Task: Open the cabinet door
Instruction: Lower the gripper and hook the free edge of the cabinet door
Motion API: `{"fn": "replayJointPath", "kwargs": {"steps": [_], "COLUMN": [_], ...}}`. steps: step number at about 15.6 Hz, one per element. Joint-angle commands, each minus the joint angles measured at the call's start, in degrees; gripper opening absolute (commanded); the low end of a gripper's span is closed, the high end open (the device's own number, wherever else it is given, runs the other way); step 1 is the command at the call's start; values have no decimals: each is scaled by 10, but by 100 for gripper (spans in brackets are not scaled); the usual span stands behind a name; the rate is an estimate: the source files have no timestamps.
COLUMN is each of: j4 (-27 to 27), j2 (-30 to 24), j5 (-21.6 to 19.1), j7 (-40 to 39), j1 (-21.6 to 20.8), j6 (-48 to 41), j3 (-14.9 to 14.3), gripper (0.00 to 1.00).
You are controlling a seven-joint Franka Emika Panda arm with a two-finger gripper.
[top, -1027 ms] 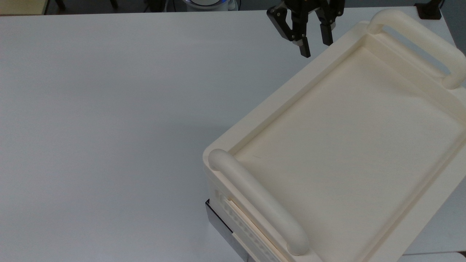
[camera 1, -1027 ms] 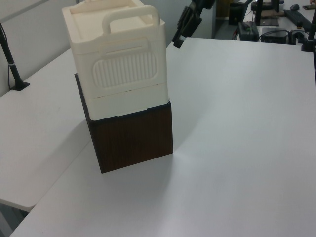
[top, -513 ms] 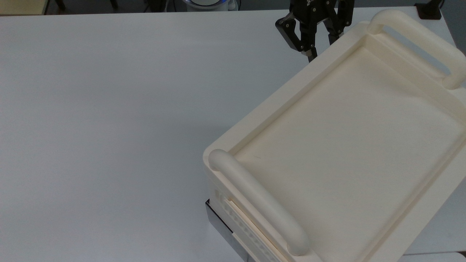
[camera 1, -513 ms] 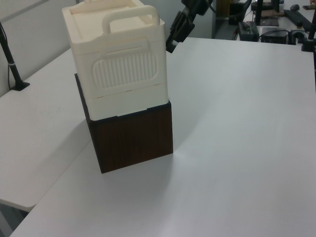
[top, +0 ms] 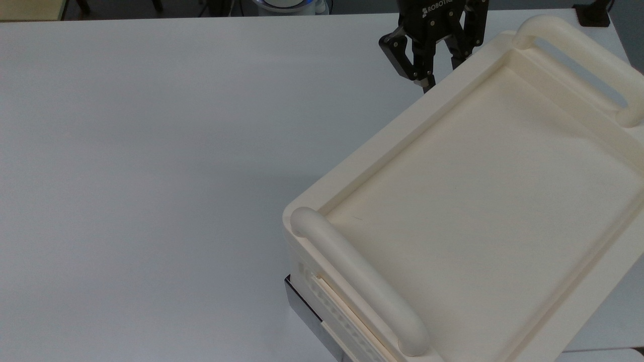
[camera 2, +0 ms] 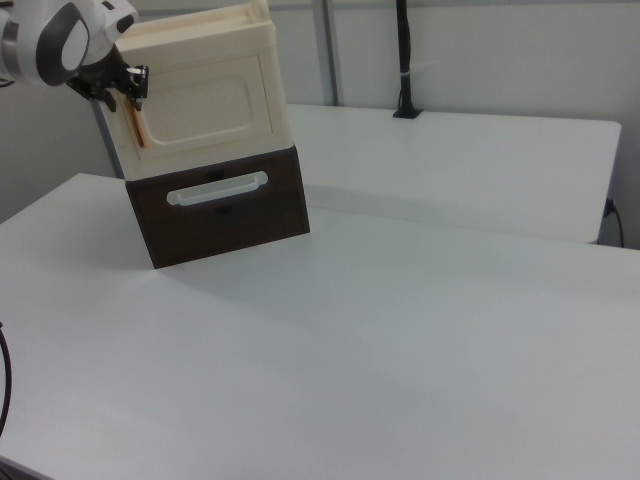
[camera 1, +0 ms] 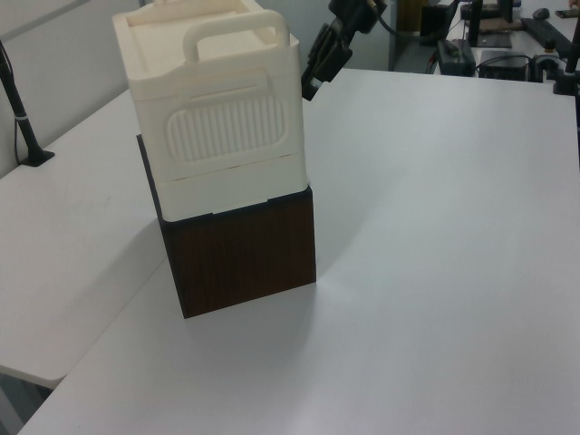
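Observation:
The cabinet door [camera 2: 205, 105] is the cream panel on the cabinet's long side in the right view, lying flush with the body. Its copper-brown bar handle [camera 2: 140, 125] stands upright at the right view's left end. My gripper [camera 2: 118, 88] hangs at the top of that handle, right against the cabinet's corner. In the top view the gripper [top: 441, 75] is open. One finger [top: 425, 80] is outside the cream top's rim [top: 402, 125] and the other goes behind it. In the left view the gripper [camera 1: 313, 86] sits beside the cabinet's upper right corner.
The cream cabinet rests on a dark brown base with a white bar pull [camera 2: 217, 189]. Two thick rounded cream handles [top: 359, 284] [top: 578, 55] cap its top. The white table [top: 151, 151] stretches wide to the top view's left. A black post [camera 2: 403, 60] stands on the table behind.
My gripper has come down and in against the cabinet's far corner. In the last half second the cabinet's far end has shifted slightly toward the top view's right.

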State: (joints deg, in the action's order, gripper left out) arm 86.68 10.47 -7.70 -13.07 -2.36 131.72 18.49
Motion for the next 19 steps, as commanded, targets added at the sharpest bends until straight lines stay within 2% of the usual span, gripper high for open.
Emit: {"fn": "replayJointPath", "kwargs": {"steps": [1,3,5,11,16,19], "j4": [-5,-5,-5,0,32,34], "j2": [26,26,26,20,-19,-33], "j5": [10,9,9,8,8,8], "j7": [-5,-5,-5,-5,-6,-12], "j1": [-6,-6,-6,-4,10,25], "j6": [49,49,49,46,34,-16], "j3": [1,1,1,1,1,1], "gripper": [36,13,0,0,0,0]}}
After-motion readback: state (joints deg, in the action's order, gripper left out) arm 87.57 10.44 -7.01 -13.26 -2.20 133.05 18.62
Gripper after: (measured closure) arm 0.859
